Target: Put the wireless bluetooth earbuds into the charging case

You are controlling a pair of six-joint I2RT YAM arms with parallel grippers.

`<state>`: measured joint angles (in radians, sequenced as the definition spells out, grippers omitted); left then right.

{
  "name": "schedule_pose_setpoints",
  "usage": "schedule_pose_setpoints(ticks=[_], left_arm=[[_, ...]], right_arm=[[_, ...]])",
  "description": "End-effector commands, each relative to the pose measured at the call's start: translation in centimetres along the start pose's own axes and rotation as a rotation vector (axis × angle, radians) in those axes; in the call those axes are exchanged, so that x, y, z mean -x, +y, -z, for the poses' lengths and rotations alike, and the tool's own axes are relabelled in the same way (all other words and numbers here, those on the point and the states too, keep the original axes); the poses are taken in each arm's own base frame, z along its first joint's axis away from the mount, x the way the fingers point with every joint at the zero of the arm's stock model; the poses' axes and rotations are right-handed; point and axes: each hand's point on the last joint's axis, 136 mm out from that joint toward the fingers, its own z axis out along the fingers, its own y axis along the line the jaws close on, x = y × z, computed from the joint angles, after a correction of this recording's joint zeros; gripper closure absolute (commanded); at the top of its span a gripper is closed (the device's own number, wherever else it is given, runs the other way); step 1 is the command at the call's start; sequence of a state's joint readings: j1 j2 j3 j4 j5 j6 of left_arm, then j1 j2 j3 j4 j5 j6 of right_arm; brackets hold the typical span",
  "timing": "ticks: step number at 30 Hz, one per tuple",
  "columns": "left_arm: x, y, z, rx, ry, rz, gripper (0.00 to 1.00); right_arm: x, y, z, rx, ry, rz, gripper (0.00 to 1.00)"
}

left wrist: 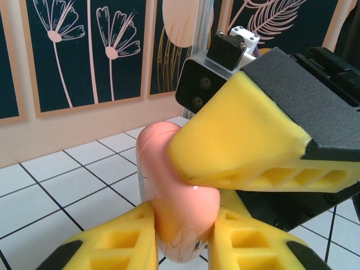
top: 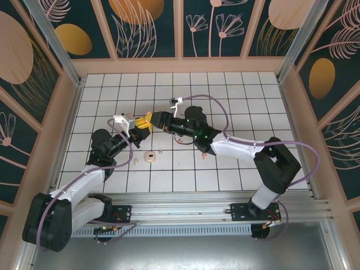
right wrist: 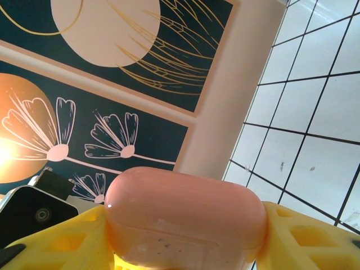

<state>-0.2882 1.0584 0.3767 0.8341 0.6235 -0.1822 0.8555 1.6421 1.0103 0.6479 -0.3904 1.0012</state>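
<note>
Left wrist view has left tool point(left wrist: 181, 239) and right tool point(right wrist: 183, 239) both clamped on the pink charging case point(left wrist: 163, 169)

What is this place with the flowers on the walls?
Probably a robot test booth: left arm and right arm bolted to a metal rail, a white tiled tabletop, flower-painted panels all around.

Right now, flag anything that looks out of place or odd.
The glossy coral-pink plastic charging case is pinched from two sides at once, off the white tiled table: the left gripper and the right gripper both clamp it. Its lid looks shut, so nothing could go in.
</note>
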Motion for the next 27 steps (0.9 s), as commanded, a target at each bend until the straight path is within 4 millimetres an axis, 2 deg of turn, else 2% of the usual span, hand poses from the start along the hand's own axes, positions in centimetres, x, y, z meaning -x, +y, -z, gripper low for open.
schedule_pose_setpoints(ticks=[1,5,10,17,22,27], left_arm=[[2.0,-0.4,-0.2,-0.015,-0.038,-0.009,0.79],[2.2,-1.2,-0.2,-0.061,-0.035,-0.016,0.82],[2.5,-2.8,-0.1,-0.153,-0.047,-0.013,0.82],[3.2,-4.6,-0.5,-0.268,-0.046,0.016,0.82],[4.0,-5.9,0.0,-0.337,-0.075,0.036,0.82],[4.6,-7.6,0.1,-0.398,-0.087,0.022,0.82]], right_arm=[[-0.7,1.1,-0.2,0.039,0.013,0.040,0.43],[-0.1,1.1,0.6,0.019,-0.013,0.095,0.26],[1.2,2.4,4.0,0.041,-0.106,0.231,0.19],[1.7,5.5,8.0,0.010,-0.135,0.588,0.21],[0.9,8.7,10.7,0.144,-0.110,0.838,0.30],[0.4,9.0,12.4,0.199,0.005,1.093,0.41]])
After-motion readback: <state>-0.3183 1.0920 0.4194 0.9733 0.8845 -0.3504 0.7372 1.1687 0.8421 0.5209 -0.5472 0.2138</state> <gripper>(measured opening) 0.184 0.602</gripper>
